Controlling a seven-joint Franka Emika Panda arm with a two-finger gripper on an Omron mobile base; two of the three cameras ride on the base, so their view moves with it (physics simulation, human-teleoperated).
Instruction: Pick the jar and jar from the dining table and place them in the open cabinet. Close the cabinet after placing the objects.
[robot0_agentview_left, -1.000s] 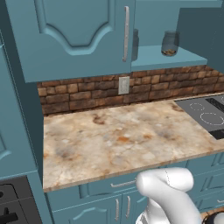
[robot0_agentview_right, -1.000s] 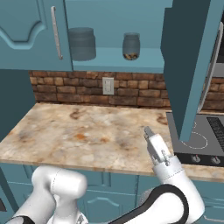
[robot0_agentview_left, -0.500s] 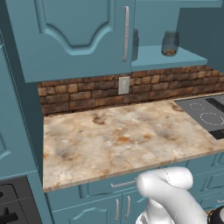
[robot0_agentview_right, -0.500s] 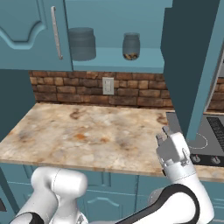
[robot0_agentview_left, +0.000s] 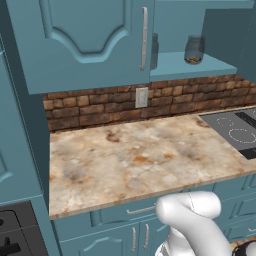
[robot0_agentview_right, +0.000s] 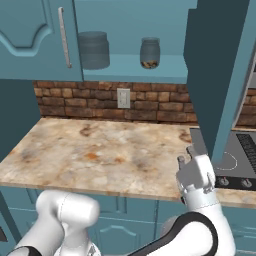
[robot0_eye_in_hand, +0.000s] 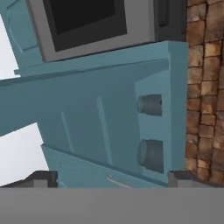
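Note:
Both jars stand on the teal shelf (robot0_agentview_right: 150, 70) of the open cabinet. The wide smoky grey jar (robot0_agentview_right: 93, 49) is on the left, the small clear jar (robot0_agentview_right: 149, 52) with a brownish bottom to its right. In the left base view the small jar (robot0_agentview_left: 194, 49) shows plainly, while the wide jar (robot0_agentview_left: 154, 50) is mostly hidden behind the shut left door (robot0_agentview_left: 85, 40). My gripper (robot0_agentview_right: 187, 156) is open and empty, fingers up, just below the lower edge of the open right door (robot0_agentview_right: 220, 75). The hand view, rolled sideways, shows the small jar (robot0_eye_in_hand: 151, 105) and wide jar (robot0_eye_in_hand: 151, 155) past the door. The dining table is out of view.
A marbled stone counter (robot0_agentview_right: 100, 150) with a black cooktop (robot0_agentview_right: 235, 160) lies under the cabinet, backed by brick (robot0_agentview_right: 150, 102) with a wall outlet (robot0_agentview_right: 123, 98). Teal drawers (robot0_agentview_left: 135, 212) run below the counter. A microwave (robot0_eye_in_hand: 96, 22) hangs beside the cabinet.
The hand has swung to the right over the counter's front edge, toward the underside of the open right door, and turned. The jars have not moved, but the open right door has swung a little further open.

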